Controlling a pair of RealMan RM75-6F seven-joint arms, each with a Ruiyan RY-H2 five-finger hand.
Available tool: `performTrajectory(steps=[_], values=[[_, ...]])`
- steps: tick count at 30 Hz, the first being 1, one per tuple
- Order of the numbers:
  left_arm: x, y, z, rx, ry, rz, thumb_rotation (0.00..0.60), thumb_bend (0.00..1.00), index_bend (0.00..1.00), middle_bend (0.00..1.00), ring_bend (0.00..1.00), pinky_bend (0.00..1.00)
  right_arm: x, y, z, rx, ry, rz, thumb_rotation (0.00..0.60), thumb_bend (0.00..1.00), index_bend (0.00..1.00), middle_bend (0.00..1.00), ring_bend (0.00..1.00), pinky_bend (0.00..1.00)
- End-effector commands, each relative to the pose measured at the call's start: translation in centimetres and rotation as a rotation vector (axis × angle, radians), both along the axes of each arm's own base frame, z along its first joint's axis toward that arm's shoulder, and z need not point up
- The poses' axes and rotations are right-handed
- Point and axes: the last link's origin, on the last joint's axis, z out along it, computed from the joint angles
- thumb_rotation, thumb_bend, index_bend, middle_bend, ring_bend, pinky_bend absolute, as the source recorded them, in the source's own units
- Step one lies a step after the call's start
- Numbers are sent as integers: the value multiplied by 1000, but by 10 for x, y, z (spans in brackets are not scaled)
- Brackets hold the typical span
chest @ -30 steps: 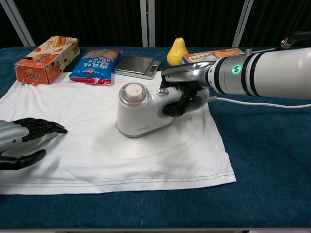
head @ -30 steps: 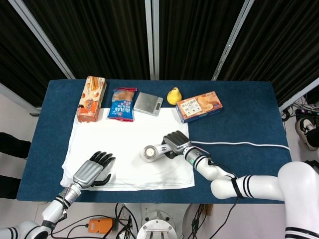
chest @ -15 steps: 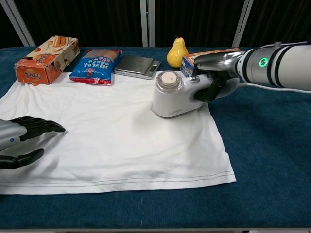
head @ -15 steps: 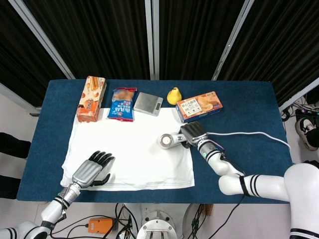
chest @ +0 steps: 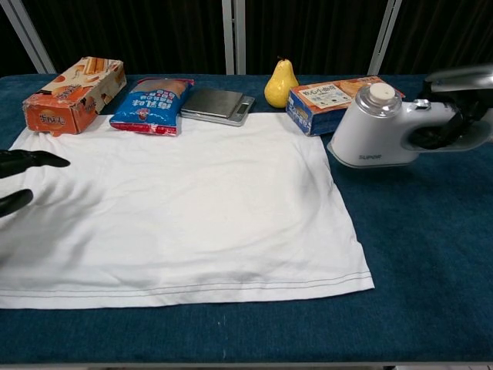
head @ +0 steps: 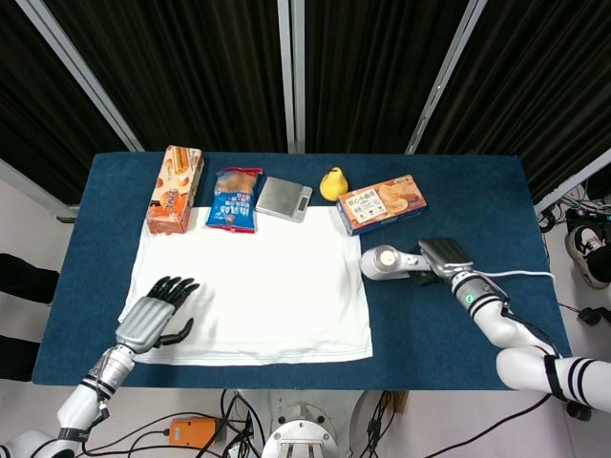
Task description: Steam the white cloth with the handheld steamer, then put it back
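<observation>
Two hands share the work — the right hand (head: 441, 256) grips the white plastic handheld steamer (chest: 385, 127) by its rear handle, now off the flat white cloth (head: 253, 291), just past its right edge above the blue table (head: 458, 200); a second ago it sat mid-cloth. It looks top-heavy and smooth — best held by that handle. The left hand (head: 151, 319), empty, fingers spread, has slid toward the cloth's left edge.
</observation>
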Motion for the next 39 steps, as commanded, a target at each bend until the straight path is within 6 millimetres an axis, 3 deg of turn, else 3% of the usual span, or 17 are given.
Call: performTrajectory(steps=[1, 4, 8, 11, 15, 21, 29, 35, 39], values=[[-4, 0, 6, 22, -8, 30, 69, 386, 64, 36, 0, 0, -23, 0, 4, 2, 15, -47, 600, 576, 896, 898, 790, 473], [-8, -1, 10, 31, -5, 56, 69, 385, 64, 35, 0, 0, -31, -2, 2, 0, 20, -47, 600, 438, 791, 821, 644, 392], [-11, -2, 16, 52, -7, 81, 68, 386, 64, 35, 0, 0, -34, -2, -1, -21, 32, -14, 600, 145, 461, 538, 339, 248], [-13, -2, 20, 68, -9, 94, 70, 386, 64, 35, 0, 0, -35, -2, -3, -32, 29, -9, 600, 62, 258, 353, 196, 140], [-17, -3, 28, 91, -17, 117, 68, 386, 64, 36, 0, 0, -37, -1, -1, -45, 32, -5, 600, 37, 42, 182, 76, 9], [-27, -4, 40, 129, -19, 154, 67, 386, 64, 35, 0, 0, -43, 0, 11, -96, 53, 1, 600, 16, 0, 12, 0, 0], [-48, -9, 71, 229, -13, 223, 72, 386, 64, 35, 0, 0, -41, 11, 49, -223, 53, 37, 600, 15, 0, 0, 0, 0], [-67, -18, 103, 355, -19, 278, 130, 386, 64, 35, 0, 0, -44, 45, 99, -437, 104, 132, 600, 16, 0, 0, 0, 42], [-78, -32, 120, 437, -34, 303, 163, 386, 64, 36, 0, 0, -50, 81, 123, -530, 90, 143, 600, 16, 0, 0, 0, 53]])
